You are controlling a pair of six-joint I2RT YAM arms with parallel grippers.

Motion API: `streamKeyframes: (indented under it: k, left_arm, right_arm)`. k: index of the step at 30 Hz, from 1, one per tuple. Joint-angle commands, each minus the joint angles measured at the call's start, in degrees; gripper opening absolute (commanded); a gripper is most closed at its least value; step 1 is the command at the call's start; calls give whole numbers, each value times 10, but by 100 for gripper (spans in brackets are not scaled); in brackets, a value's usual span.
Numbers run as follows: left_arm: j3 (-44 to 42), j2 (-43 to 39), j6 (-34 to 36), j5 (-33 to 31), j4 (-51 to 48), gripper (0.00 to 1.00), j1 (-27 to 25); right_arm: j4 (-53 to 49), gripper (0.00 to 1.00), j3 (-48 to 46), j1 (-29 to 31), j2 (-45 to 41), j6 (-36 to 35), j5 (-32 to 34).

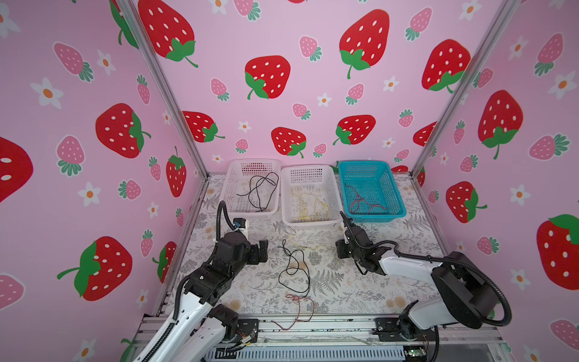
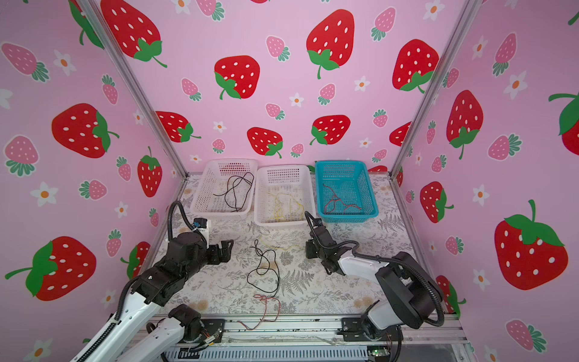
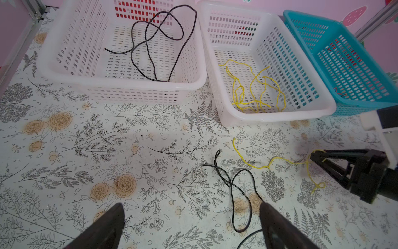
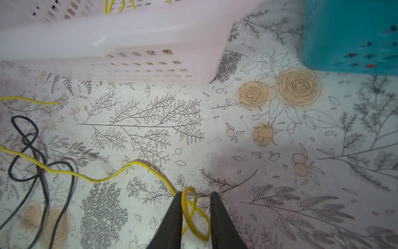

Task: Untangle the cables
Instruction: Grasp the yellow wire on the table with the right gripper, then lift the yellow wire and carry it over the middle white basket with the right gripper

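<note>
On the floral table a black cable lies in loose loops, a yellow cable runs behind it and a red cable trails over the front edge. The black one crosses the yellow one at its far end. My right gripper is down at the yellow cable's curled end. Its jaws are narrowed around that loop with a small gap still showing. My left gripper hovers wide open and holds nothing, with the black cable near its one finger.
Three baskets stand along the back. A white basket holds a black cable, a second white basket holds yellow cable, and a blue basket holds red cable. The metal rail runs along the table's front.
</note>
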Motion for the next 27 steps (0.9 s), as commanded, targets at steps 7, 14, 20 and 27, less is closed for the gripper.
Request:
streamKeyframes:
  k: [7,14,20,27]
  left_arm:
    - [0,2,4,-2,-6,99,-1]
    - [1,5,4,-3,-6,99,-1]
    - [2,9,5,-3,-7,99,-1]
    - [4,13,4,-6,-9,99,-1]
  right_arm:
    - [10,12,-13,-3,-18,-17,-46]
    - [-19,2,-23,2,-63,-25,-80]
    - [-55,0,-23,4,-107,-42,-83]
    - [-85,0,-11,5,-171,-57,-105]
